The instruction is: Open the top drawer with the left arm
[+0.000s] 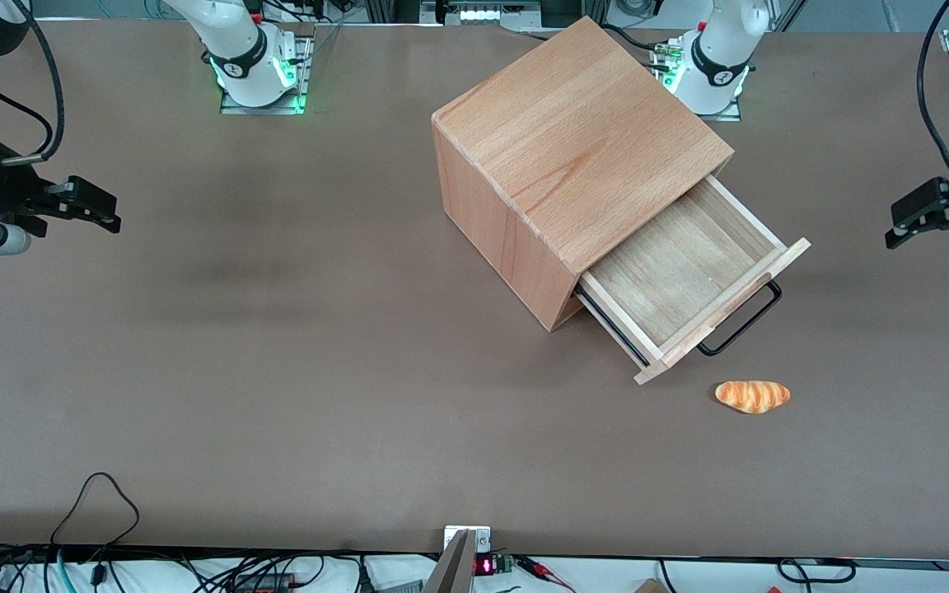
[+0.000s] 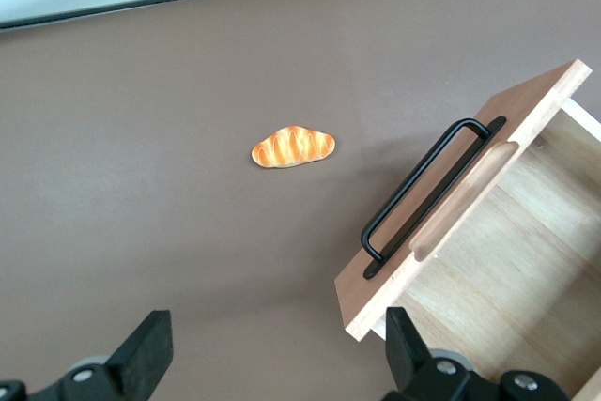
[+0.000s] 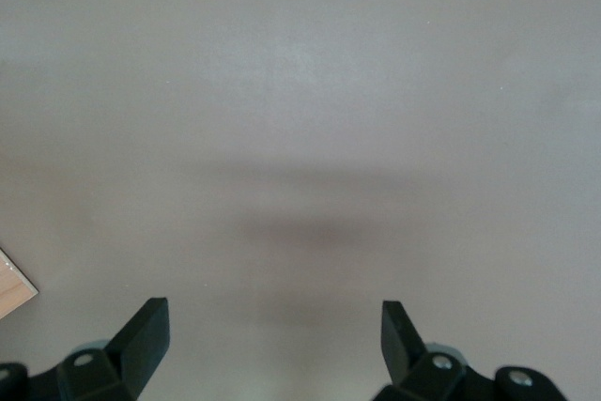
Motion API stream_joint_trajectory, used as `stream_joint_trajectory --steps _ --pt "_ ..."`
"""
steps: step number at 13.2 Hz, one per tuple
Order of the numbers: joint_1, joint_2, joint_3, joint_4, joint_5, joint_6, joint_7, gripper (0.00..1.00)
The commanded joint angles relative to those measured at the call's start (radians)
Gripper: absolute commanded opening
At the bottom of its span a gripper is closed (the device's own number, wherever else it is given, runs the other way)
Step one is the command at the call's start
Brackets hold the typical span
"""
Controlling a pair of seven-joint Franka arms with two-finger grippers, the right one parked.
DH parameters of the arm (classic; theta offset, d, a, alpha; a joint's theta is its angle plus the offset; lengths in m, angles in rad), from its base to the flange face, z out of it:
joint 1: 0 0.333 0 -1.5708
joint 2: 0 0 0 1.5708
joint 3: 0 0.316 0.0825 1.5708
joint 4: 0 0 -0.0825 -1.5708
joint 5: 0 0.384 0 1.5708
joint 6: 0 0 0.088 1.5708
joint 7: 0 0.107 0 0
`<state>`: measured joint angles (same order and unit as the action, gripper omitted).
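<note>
Top drawer (image 1: 680, 284) pulled out of 1 cabinet (image 1: 573, 156), 1 bread roll (image 1: 753, 396) nearby, gripper (image 2: 272, 354) spread, holding nothing.

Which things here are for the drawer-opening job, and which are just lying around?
For the job:
- top drawer, already pulled out of the cabinet
- its black handle
- left arm's end effector, open, up off the table toward the working arm's end, holding nothing

Just lying about:
- toy bread on the table, nearer the front camera than the drawer
</note>
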<state>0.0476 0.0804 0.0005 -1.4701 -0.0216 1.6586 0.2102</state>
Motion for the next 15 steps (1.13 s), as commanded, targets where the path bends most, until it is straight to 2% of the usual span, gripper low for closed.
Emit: stream_joint_trajectory --steps 1,5,15 --pt "-0.017 -0.063 0.015 -0.081 0.006 0.021 -0.011 1.00" --pt "-0.034 -0.094 0.015 -0.102 0.008 0.003 -0.078 1.00" --pt "-0.025 -0.106 0.015 -0.101 0.009 -0.052 -0.071 1.00"
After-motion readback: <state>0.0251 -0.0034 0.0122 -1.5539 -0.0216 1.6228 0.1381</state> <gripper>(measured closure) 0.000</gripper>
